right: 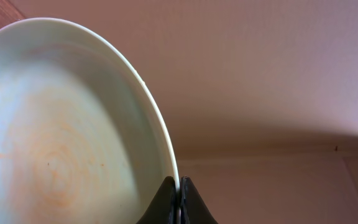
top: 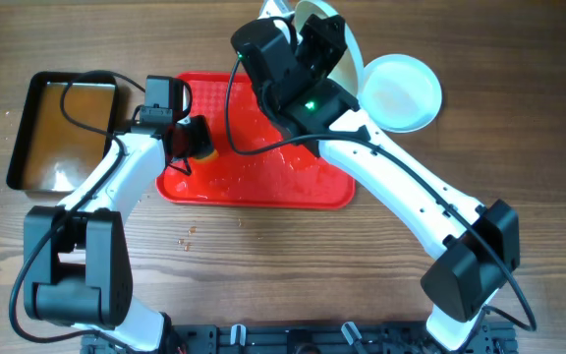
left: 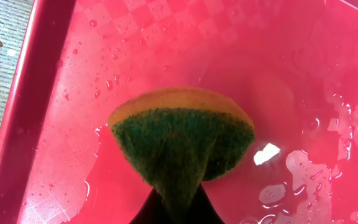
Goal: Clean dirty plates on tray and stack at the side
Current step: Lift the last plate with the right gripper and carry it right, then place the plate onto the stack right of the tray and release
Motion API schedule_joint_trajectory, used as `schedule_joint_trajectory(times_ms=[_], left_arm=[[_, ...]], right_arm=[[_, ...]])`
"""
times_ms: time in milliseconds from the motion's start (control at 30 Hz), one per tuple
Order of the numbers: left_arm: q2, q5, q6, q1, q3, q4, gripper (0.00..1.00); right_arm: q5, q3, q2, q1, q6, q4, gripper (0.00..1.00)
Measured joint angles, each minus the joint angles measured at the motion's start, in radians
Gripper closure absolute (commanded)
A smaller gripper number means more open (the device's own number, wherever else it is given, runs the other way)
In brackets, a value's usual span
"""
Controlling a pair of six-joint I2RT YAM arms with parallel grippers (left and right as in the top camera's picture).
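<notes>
The left gripper clamps a sponge low over the tray's left end. The smeared plate stands on edge to its right and farther away, pinched at the rim by the right gripper. Just right of that, another plate lies on the table.

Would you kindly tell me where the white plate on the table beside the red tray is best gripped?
Pinch the thin rim of the plate on the side away from the tray, coming down from above, one finger inside. It lies flat, open side up, so likely only the rim can be pinched.
</notes>
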Motion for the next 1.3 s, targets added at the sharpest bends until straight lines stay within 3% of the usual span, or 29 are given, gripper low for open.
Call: schedule_joint_trajectory(times_ms=[300,467,600,700,833,933,1100,1200,1300], left_arm=[[0.0,0.0,0.0,0.0,0.0,0.0,0.96],[0.0,0.0,0.0,0.0,0.0,-0.001,0.96],[0.0,0.0,0.0,0.0,0.0,-0.021,0.96],[0.0,0.001,0.0,0.0,0.0,-0.004,0.96],[0.0,0.02,0.0,0.0,0.0,0.0,0.96],[0.0,0.026,0.0,0.0,0.0,0.0,0.96],[0.0,0.027,0.0,0.0,0.0,0.0,0.96],[0.0,0.027,0.0,0.0,0.0,0.0,0.96],[0.0,0.028,0.0,0.0,0.0,0.003,0.96]], right_arm=[[-0.04,0.0,0.0,0.0,0.092,-0.085,0.96],[-0.327,0.0,-0.001,-0.023,0.286,-0.214,0.95],[-0.265,0.0,-0.002,-0.051,0.409,-0.225,0.96],[-0.428,0.005,-0.005,-0.059,0.367,-0.328,0.96],[-0.471,0.005,-0.006,-0.084,0.496,-0.298,0.96],[-0.654,0.005,-0.028,-0.23,0.638,-0.312,0.96],[-1.195,-0.01,-0.045,-0.697,0.779,-0.361,0.96],[-1.318,-0.093,-0.044,-0.85,0.803,-0.341,0.96],[-1.361,-0.227,-0.03,-0.893,0.836,-0.215,0.96]])
